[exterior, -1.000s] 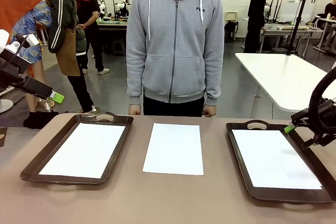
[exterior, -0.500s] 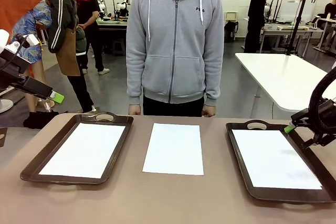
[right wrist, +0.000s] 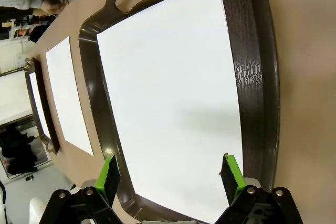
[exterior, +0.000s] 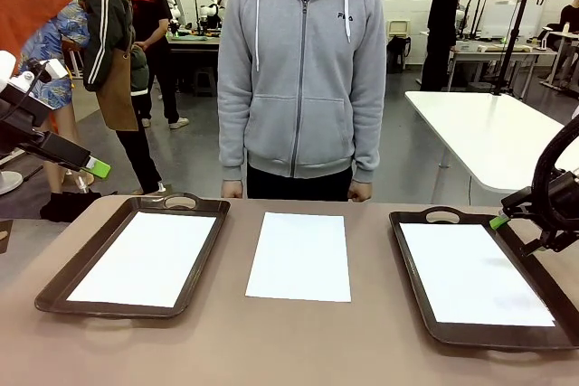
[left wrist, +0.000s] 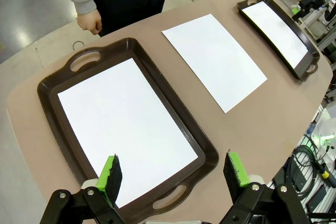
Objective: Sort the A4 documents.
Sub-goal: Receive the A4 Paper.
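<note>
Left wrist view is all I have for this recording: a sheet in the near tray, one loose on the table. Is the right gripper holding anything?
Observer: No. The right gripper is open and empty above the right tray's sheet.
Operator: Where does my left gripper sit?
Observer: The left gripper hangs high above the left tray.
Operator: And the person?
Observer: Standing behind the loose middle sheet, both hands at the table's far edge.
</note>
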You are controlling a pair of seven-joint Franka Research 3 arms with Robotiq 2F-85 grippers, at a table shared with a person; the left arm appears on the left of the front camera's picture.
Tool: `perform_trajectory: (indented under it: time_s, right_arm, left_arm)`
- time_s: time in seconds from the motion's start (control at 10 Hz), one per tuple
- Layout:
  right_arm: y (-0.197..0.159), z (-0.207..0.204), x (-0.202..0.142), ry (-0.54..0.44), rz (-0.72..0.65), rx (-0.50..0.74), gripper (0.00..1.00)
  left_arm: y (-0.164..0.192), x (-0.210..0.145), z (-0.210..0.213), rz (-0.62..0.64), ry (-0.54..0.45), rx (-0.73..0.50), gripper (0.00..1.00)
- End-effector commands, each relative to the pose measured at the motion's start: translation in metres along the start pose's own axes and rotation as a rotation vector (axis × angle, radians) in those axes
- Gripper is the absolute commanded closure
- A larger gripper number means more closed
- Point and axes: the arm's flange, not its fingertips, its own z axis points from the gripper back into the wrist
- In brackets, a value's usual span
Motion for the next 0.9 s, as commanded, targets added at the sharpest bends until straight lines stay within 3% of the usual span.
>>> perform_trajectory:
  time_s: [0.0, 0.3, 0.4, 0.8]
  right_arm:
    - [0.000, 0.020, -0.051, -0.065, 0.158, -0.001, 0.00]
    - [0.015, 0.098, -0.137, -0.307, 0.456, 0.015, 0.00]
    - [0.021, 0.115, -0.156, -0.328, 0.529, 0.024, 0.00]
    - [0.065, 0.158, -0.201, -0.100, 0.804, 0.177, 0.00]
  left_arm:
    - [0.000, -0.001, -0.002, 0.000, -0.004, 0.007, 0.00]
    - [0.000, -0.001, -0.002, 0.000, -0.004, 0.007, 0.00]
    - [0.000, -0.001, -0.002, 0.000, -0.004, 0.007, 0.00]
    - [0.000, -0.001, -0.002, 0.000, -0.004, 0.007, 0.00]
